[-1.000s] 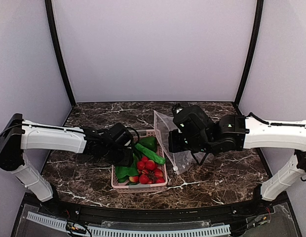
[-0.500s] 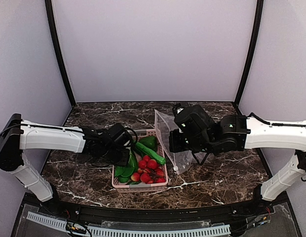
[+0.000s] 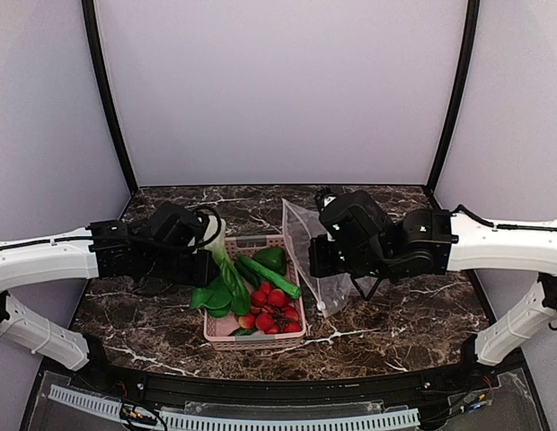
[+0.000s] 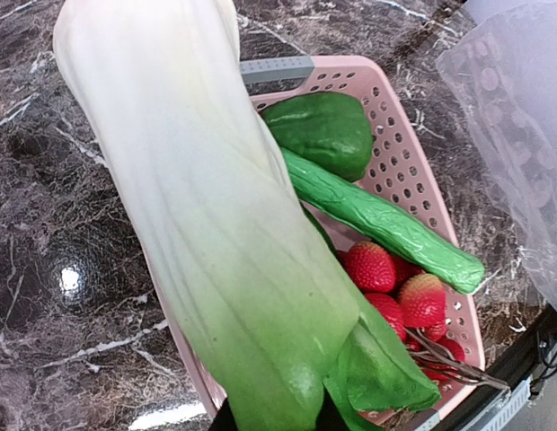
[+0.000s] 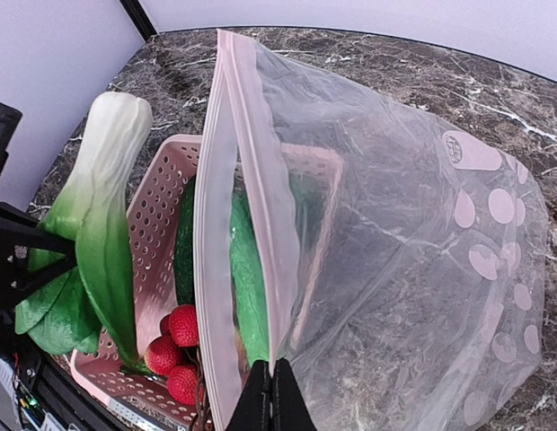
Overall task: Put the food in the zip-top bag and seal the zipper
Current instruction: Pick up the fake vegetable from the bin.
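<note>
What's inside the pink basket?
A green pepper, a long cucumber and red strawberries lie in the basket. The bok choy, held up over its left side, covers that part, so whatever lies beneath the leaves cannot be seen.

The bok choy point(image 4: 216, 242) fills the view ahead of the left gripper point(image 3: 205, 266), hiding its fingers and half the basket point(image 4: 395, 171)

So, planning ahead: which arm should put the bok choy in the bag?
Left: the left gripper holds the bok choy; the right gripper pinches the zipper of the bag, mouth open.
</note>
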`<state>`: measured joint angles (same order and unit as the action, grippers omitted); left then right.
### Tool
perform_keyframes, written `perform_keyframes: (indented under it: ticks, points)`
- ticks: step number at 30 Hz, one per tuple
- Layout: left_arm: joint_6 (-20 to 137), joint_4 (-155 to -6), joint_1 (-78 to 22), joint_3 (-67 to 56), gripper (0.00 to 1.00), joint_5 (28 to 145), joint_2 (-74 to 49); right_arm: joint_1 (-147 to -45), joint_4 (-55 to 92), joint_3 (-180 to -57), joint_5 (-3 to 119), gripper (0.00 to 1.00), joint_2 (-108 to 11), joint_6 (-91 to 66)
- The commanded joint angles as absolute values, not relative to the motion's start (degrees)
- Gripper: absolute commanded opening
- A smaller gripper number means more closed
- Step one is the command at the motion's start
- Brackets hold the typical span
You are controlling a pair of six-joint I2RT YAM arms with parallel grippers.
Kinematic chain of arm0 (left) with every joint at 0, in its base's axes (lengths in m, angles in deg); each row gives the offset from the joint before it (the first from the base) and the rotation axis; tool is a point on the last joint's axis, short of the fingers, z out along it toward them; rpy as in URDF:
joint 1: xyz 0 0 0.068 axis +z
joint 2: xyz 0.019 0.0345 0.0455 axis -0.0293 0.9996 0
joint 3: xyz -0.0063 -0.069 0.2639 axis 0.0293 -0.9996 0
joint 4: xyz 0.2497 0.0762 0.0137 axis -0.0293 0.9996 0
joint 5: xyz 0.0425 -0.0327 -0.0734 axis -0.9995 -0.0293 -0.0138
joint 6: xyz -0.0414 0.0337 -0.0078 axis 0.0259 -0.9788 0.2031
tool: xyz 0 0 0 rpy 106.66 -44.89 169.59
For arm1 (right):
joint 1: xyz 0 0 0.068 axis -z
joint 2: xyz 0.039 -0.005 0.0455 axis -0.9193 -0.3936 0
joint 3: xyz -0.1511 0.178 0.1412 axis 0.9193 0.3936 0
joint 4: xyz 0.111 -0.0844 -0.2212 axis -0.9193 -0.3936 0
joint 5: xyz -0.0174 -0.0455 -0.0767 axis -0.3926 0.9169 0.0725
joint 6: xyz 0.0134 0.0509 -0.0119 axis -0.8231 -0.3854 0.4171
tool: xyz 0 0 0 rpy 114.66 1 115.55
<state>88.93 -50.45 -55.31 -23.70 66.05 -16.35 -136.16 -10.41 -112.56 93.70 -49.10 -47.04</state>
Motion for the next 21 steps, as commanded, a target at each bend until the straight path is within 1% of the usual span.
perform_keyframes:
  ticks: [1,5,9,11,15,21]
  points:
    - [85.11,-48.87,-55.28,-24.89,0.01,67.87,-23.76,-135.60,-8.32,-111.88,94.18,0.00,-47.46,-46.19]
    - [77.70,-50.03,-55.28,-24.18,0.01,74.05,-28.50,-134.66,-6.75,-111.70,92.10,0.00,-47.52,-44.43]
    - [72.58,-49.88,-55.27,-22.47,0.01,84.49,-30.52,-134.05,-5.28,-111.75,90.33,0.00,-47.85,-42.92]
    - [71.68,-50.18,-55.26,-22.25,0.01,90.66,-31.02,-133.83,-4.65,-111.65,89.95,0.00,-48.00,-42.52]
    - [72.27,-51.48,-55.29,-21.46,0.01,98.45,-30.52,-133.45,-3.50,-111.53,88.96,0.00,-48.30,-41.56]
    - [76.62,-55.03,-55.95,-19.22,0.01,101.34,-27.14,-133.34,-2.73,-112.11,88.01,0.00,-49.81,-40.08]
